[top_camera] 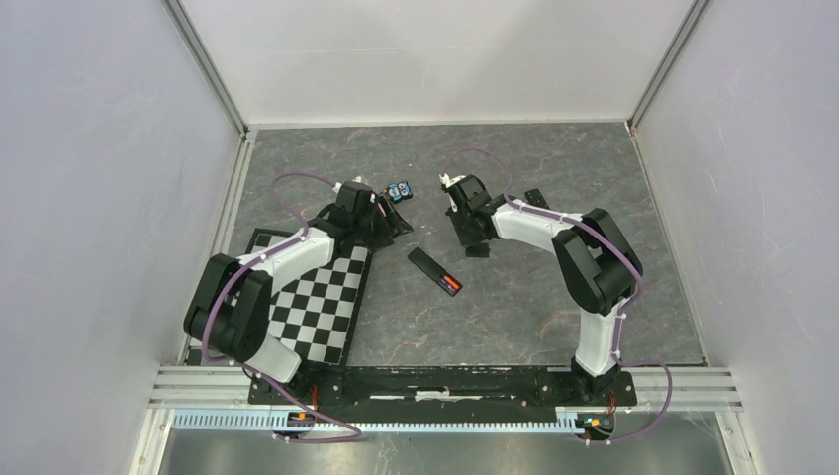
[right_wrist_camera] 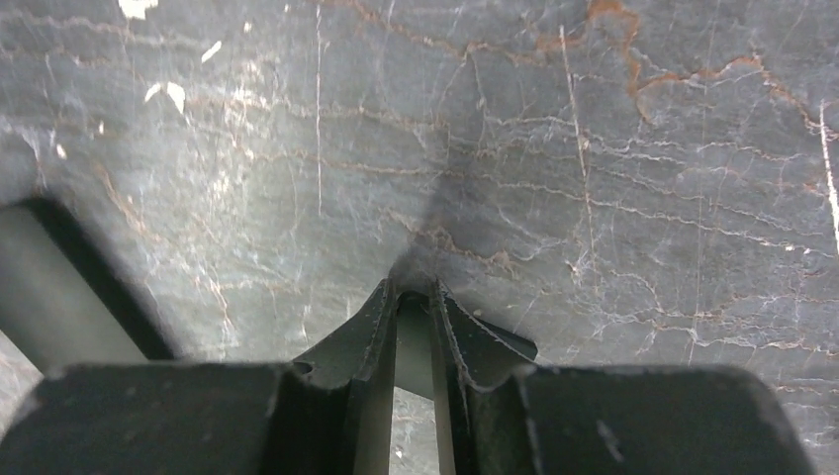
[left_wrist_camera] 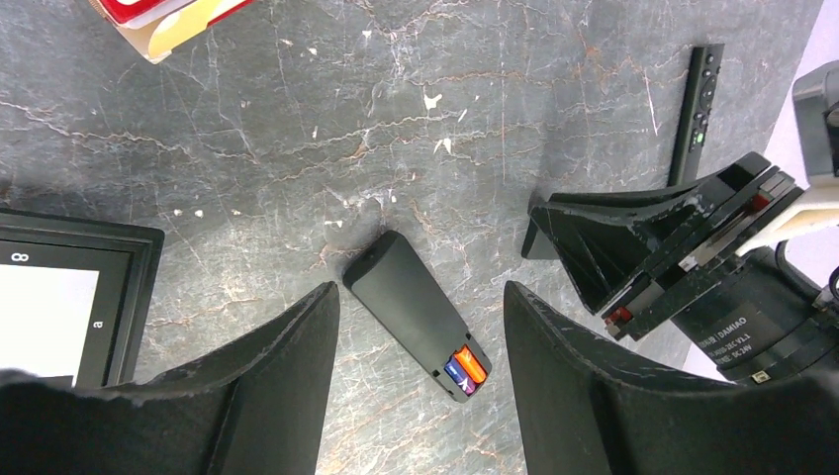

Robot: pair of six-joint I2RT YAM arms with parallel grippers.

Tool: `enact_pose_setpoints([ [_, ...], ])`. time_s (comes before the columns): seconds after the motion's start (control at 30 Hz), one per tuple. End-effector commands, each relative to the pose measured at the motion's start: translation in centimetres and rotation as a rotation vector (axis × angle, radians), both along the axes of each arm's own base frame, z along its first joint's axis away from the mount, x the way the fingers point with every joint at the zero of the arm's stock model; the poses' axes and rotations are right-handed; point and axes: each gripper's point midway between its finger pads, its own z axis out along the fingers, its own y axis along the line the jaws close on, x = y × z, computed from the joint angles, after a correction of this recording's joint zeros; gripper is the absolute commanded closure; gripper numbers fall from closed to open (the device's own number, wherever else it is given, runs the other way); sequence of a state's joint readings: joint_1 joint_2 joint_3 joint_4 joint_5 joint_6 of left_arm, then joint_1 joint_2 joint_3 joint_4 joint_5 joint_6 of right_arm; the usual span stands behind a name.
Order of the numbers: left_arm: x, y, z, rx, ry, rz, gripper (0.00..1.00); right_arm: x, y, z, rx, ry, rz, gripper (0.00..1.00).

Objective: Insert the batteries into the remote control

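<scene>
Left tool (left_wrist_camera: 420, 294), spread, aimed at remote (left_wrist_camera: 391, 282); batteries (left_wrist_camera: 465, 369) in its end bay. Right tool (right_wrist_camera: 414, 292), pressed together. Advice: steady remote, press batteries flush.

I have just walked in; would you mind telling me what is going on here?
Two robot arms are loading batteries into a remote. The remote lies on the table with its compartment open and the coloured batteries sitting in it. The left pincer hovers open above the remote. The right pincer is shut nearby, low over the table.
</scene>
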State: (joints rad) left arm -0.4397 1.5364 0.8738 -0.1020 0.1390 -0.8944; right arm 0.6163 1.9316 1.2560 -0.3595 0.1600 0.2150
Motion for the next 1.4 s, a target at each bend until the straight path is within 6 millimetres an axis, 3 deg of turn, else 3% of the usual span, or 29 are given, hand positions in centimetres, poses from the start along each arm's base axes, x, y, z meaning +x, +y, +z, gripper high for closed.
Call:
enact_pose_setpoints([
  [0.0, 0.7, -0.5, 0.8, -0.009, -0.049, -0.038, 0.32, -3.0, -0.9, -0.4, -0.021, 0.103, 0.129, 0.78],
  [0.23, 0.7, -0.5, 1.0, -0.011, -0.055, -0.042, 0.32, -6.3, -0.3, 0.6, 0.018, 0.18, 0.379, 0.75],
  [0.33, 0.7, -0.5, 1.0, -0.011, -0.055, -0.045, 0.32, -7.5, -1.1, 0.3, -0.014, 0.234, 0.433, 0.75],
  [0.67, 0.8, -0.3, 1.2, -0.009, -0.059, -0.039, 0.32, -10.5, -3.9, 1.6, -0.072, 0.27, 0.472, 0.72],
  [0.83, 0.7, -0.2, 1.5, -0.012, -0.066, -0.038, 0.32, -12.1, -3.7, 1.7, -0.018, 0.288, 0.511, 0.69],
  [0.97, 0.5, -0.2, 1.6, -0.018, -0.065, -0.037, 0.32, -10.1, -3.2, 2.3, -0.007, 0.206, 0.418, 0.57],
  [1.13, 0.4, 0.0, 2.6, -0.017, -0.08, -0.035, 0.31, -6.5, -2.0, 4.6, 0.073, 0.041, 0.197, 0.5],
  [1.2, 0.4, 0.1, 2.9, -0.009, -0.086, -0.045, 0.28, -5.8, -2.5, 4.5, 0.083, 0.009, 0.091, 0.53],
  [1.37, -0.1, -0.2, 2.4, -0.008, -0.056, -0.08, 0.27, -6.4, -3.1, 1.9, 0.083, 0.044, -0.012, 0.74],
])
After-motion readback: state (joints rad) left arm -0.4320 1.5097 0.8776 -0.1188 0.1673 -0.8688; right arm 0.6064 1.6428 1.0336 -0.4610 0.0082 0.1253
